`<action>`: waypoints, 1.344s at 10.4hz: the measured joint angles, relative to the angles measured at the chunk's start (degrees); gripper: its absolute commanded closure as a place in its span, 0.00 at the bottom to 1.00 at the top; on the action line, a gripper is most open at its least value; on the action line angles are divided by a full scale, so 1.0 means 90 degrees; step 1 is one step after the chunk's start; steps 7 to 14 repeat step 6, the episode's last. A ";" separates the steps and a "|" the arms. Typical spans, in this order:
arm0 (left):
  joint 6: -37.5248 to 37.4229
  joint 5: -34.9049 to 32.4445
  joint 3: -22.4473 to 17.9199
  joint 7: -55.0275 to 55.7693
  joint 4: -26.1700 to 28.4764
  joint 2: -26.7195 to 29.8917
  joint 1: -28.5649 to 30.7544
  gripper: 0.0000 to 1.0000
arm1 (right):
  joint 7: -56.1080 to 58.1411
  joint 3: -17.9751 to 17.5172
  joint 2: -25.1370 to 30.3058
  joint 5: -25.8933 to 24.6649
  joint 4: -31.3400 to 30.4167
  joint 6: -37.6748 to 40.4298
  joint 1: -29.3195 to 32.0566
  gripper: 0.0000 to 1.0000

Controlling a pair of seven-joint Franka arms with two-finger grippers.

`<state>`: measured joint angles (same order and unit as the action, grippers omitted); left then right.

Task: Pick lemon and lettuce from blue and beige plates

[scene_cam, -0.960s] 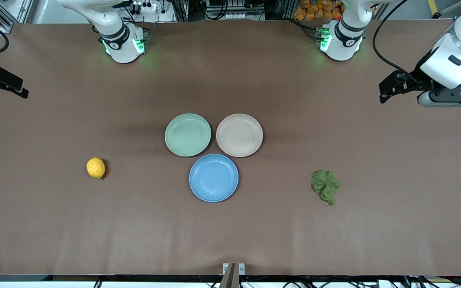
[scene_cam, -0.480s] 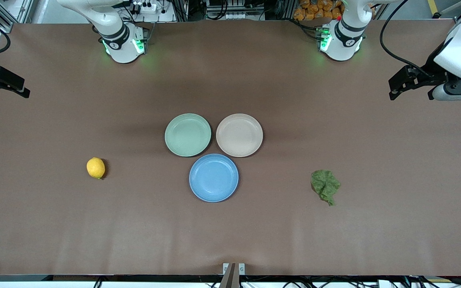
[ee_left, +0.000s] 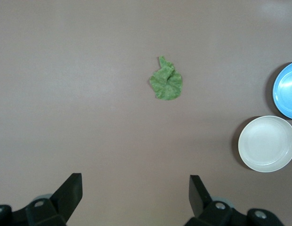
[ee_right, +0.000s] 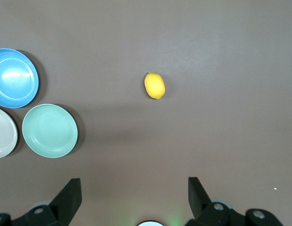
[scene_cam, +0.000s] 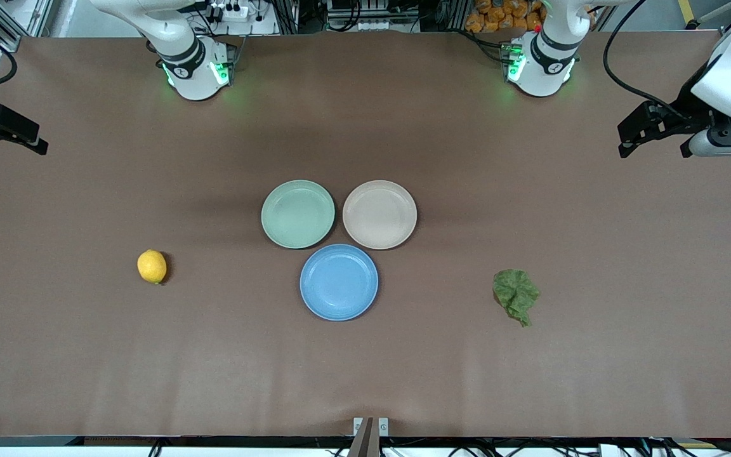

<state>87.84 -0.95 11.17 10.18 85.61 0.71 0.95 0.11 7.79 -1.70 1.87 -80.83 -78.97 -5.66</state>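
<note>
We see the lemon (scene_cam: 151, 266) lying on the bare brown worktop (scene_cam: 365, 368) toward the right arm's end, well apart from the three plates clustered at the middle. The lettuce (scene_cam: 516, 295) lies on the worktop toward the left arm's end, also clear of the plates. The blue plate (scene_cam: 339, 282) sits nearest the front camera, touching or just beside the beige plate (scene_cam: 379, 214) and the mint green plate (scene_cam: 297, 213), which lie side by side farther from the camera; we see nothing on any of them. The left end effector (scene_cam: 641, 130) hangs in the air over the edge of the worktop at the left arm's end, well away from the lettuce; in the left wrist view its fingers (ee_left: 70, 192) stand spread wide with nothing between them, and the lettuce (ee_left: 166, 81) shows well ahead of them. The right end effector (scene_cam: 4, 130) hangs over the edge at the right arm's end, far from the lemon; its fingers (ee_right: 69, 195) are likewise spread and empty, with the lemon (ee_right: 154, 85) lying ahead on the worktop.
</note>
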 measured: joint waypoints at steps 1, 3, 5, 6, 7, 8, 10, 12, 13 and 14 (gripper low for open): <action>0.0000 0.0000 0.0176 0.0000 -0.0001 0.0000 0.0159 0.00 | 0.0000 0.0000 0.0000 0.0000 0.0000 0.0001 0.0000 0.00; 0.0000 0.0000 0.0258 0.0000 -0.0001 0.0000 0.0224 0.00 | 0.0000 0.0000 0.0000 0.0000 0.0000 0.0001 0.0000 0.00; 0.0000 0.0000 0.0275 0.0000 -0.0001 0.0000 0.0233 0.00 | 0.0000 0.0000 0.0000 0.0000 0.0001 0.0004 0.0000 0.00; 0.0000 0.0000 0.0282 0.0000 -0.0001 0.0000 0.0234 0.00 | 0.0000 0.0000 0.0000 0.0000 0.0000 0.0004 0.0000 0.00; 0.0000 0.0000 0.0282 0.0000 -0.0001 0.0000 0.0234 0.00 | 0.0000 0.0000 0.0000 0.0000 0.0000 0.0004 0.0000 0.00; 0.0000 0.0000 0.0282 0.0000 -0.0001 0.0000 0.0234 0.00 | 0.0000 0.0000 0.0000 0.0000 0.0000 0.0004 0.0000 0.00; 0.0000 0.0000 0.0282 0.0000 -0.0001 0.0000 0.0234 0.00 | 0.0000 0.0000 0.0000 0.0000 0.0000 0.0004 0.0000 0.00; 0.0000 0.0000 0.0282 0.0000 -0.0001 0.0000 0.0234 0.00 | 0.0000 0.0000 0.0000 0.0000 0.0000 0.0004 0.0000 0.00; 0.0000 0.0000 0.0282 0.0000 -0.0001 0.0000 0.0234 0.00 | 0.0000 0.0000 0.0000 0.0000 0.0000 0.0004 0.0000 0.00; 0.0000 0.0000 0.0282 0.0000 -0.0001 0.0000 0.0234 0.00 | 0.0000 0.0000 0.0000 0.0000 0.0000 0.0004 0.0000 0.00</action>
